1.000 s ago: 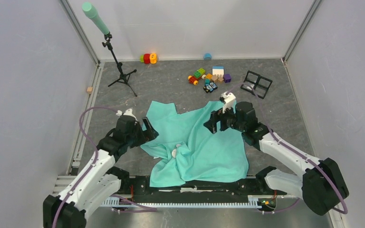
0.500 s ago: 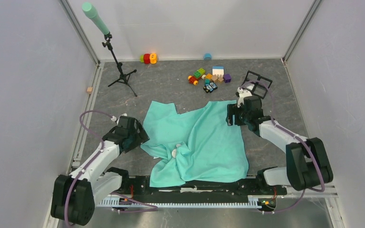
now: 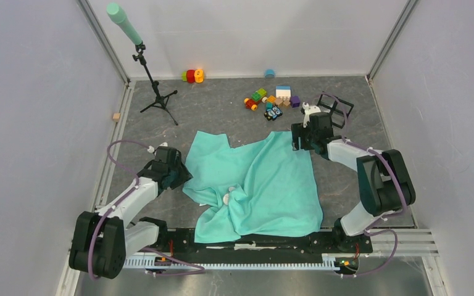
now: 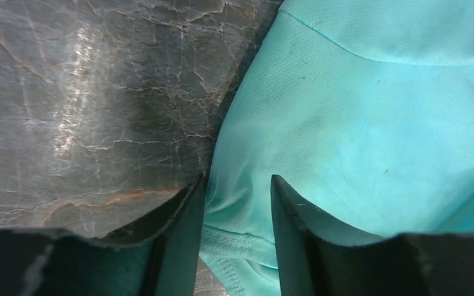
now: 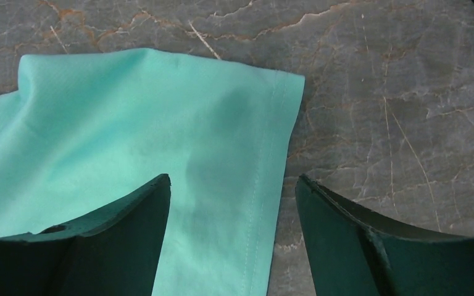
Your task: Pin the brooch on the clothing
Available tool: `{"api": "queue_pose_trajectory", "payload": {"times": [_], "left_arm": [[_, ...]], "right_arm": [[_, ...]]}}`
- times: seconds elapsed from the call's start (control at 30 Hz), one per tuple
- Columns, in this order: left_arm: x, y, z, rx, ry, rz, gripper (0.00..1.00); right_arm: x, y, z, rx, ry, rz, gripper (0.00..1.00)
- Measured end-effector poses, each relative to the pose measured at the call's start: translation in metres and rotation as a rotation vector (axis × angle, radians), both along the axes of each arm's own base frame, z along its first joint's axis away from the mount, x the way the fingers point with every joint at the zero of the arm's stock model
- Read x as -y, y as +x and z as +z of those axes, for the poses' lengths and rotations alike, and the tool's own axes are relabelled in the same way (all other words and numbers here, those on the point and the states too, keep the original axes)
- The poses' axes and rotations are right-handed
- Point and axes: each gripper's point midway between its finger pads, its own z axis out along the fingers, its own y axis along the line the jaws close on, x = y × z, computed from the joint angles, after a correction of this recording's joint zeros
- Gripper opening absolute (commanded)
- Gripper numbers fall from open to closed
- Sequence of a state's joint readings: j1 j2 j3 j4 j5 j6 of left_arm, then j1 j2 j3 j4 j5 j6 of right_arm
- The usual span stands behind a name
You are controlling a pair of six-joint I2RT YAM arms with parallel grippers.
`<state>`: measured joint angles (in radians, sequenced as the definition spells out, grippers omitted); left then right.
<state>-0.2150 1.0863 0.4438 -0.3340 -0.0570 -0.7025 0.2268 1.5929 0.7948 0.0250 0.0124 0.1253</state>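
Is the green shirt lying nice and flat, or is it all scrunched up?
Mostly spread, not flat: the shirt bunches into folds near its middle, while its far right corner lies smooth on the table.

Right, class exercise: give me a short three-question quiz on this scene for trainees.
1. True or false: the right gripper is shut on the T-shirt.
2. What lies between the fingers of the left gripper? A) the T-shirt's edge B) a spoon C) a cup
3. Fill in: seen from the arms, the toy blocks lie near the table's ___ edge.
Key: 1 false, its jaws stand open over a shirt corner; 2 A; 3 far.
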Motion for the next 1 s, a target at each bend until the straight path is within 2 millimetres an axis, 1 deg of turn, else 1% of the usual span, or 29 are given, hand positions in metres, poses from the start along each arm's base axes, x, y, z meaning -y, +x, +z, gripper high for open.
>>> {"api": "queue_pose_trajectory", "payload": {"times": [0.07, 0.13, 0.17, 0.33, 0.43, 0.47, 0.5, 0.63, 0.67, 0.7, 0.73, 0.8, 0.87, 1.0], "left_arm": [[0.003, 0.001, -0.002, -0.004, -0.014, -0.005, 0.35], [0.004, 0.002, -0.003, -0.006, -0.020, -0.007, 0.22], [0.005, 0.003, -0.004, -0.009, -0.023, -0.010, 0.17], [0.006, 0.009, -0.007, -0.019, -0.025, -0.011, 0.03], [0.006, 0.022, -0.007, -0.023, -0.021, -0.010, 0.02], [0.006, 0.026, -0.006, -0.022, -0.020, -0.009, 0.02], [0.006, 0.031, -0.006, -0.023, -0.019, -0.006, 0.02], [0.003, 0.048, -0.005, -0.024, 0.007, -0.012, 0.02], [0.000, 0.054, -0.004, -0.027, 0.026, -0.011, 0.02], [-0.003, 0.061, -0.003, -0.026, 0.040, -0.010, 0.02], [-0.005, 0.069, 0.000, -0.020, 0.051, -0.008, 0.02], [-0.009, 0.087, 0.007, -0.002, 0.074, -0.001, 0.02], [-0.014, 0.107, 0.016, 0.024, 0.099, 0.004, 0.02], [-0.020, 0.147, 0.032, 0.070, 0.162, 0.005, 0.02]], "right_arm": [[0.000, 0.006, -0.002, -0.001, -0.004, -0.005, 0.70], [0.001, 0.010, -0.004, 0.000, -0.007, -0.009, 0.66], [0.002, 0.013, -0.005, -0.001, -0.012, -0.012, 0.65], [0.008, 0.026, -0.011, -0.009, -0.023, -0.030, 0.65], [0.013, 0.036, -0.014, -0.012, -0.019, -0.043, 0.65], [0.013, 0.039, -0.015, -0.014, -0.019, -0.044, 0.63], [0.014, 0.042, -0.017, -0.018, -0.020, -0.042, 0.58], [0.011, 0.055, -0.020, -0.016, -0.009, -0.015, 0.35], [0.010, 0.058, -0.020, -0.014, -0.004, -0.009, 0.26], [0.009, 0.062, -0.019, -0.013, 0.002, -0.004, 0.17], [0.009, 0.065, -0.020, -0.012, 0.007, 0.001, 0.11], [0.008, 0.070, -0.020, -0.011, 0.016, 0.005, 0.02], [0.010, 0.073, -0.019, -0.013, 0.024, 0.002, 0.00], [0.025, 0.084, -0.015, -0.008, 0.018, -0.033, 0.00]]}}
